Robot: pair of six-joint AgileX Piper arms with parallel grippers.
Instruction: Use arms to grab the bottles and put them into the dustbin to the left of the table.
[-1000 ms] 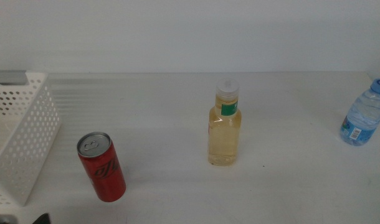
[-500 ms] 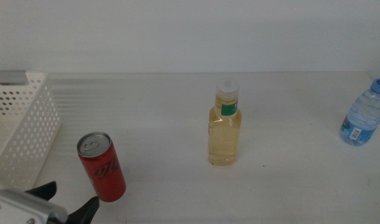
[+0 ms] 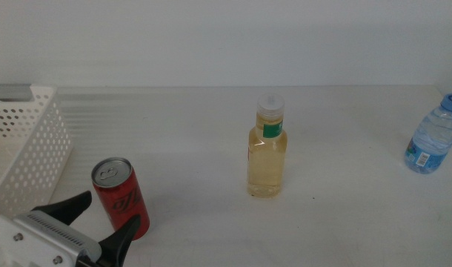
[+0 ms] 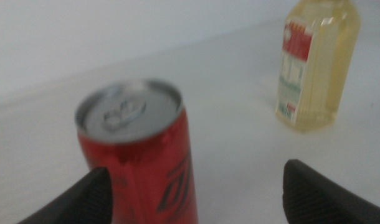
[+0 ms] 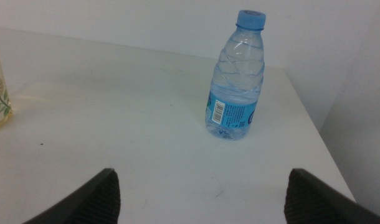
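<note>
— Left claw (image 3: pixel 106 220): where is it?
— Near left of the table (image 3: pixel 196 133), jaws spread wide, the red can (image 3: pixel 121 198) standing upright partly between them, not gripped.
— And the right claw (image 5: pixel 199 193)?
— Wide too, facing the upright water bottle (image 5: pixel 237 78) at the far right.
— The rest?
— Yellow bottle (image 3: pixel 267 148) mid-table; white basket (image 3: pixel 26 159) at the left edge.

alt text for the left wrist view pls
A red soda can stands upright on the white table, close ahead of the open left gripper, nearer one jaw. Farther off stands a clear bottle of yellow liquid.
</note>
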